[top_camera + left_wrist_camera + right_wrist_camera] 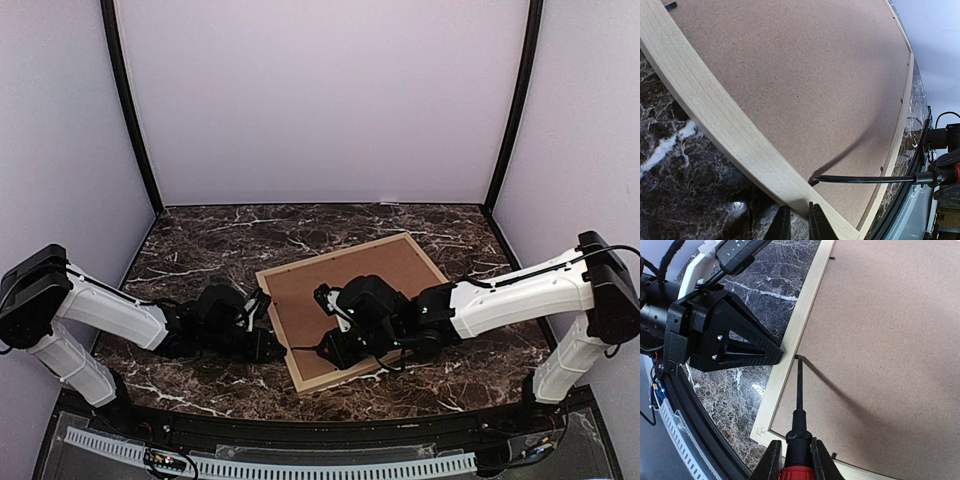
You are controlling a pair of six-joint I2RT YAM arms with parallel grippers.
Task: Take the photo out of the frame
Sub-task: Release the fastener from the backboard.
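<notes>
One retaining tab [797, 357] on the face-down frame [715, 115], in the middle of the bench [680, 200], meets the screwdriver [799, 390] clamped in the right claw [795, 460], the left claw [799, 222], pinched together, bracing its outer edge; next, the tab likely needs levering aside to free the backing board [805, 75] hiding the photo.

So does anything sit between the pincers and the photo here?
Yes: the brown backing board covers the frame's whole back, hiding the photo. The right pincer's screwdriver tip sits at a retaining tab on one rail.

Dark marble desk [200, 240], white veins running all over. One thing lying on it, just right of centre and toward the near edge: the frame [330, 254], skewed, brown backing board [385, 268] facing up.
</notes>
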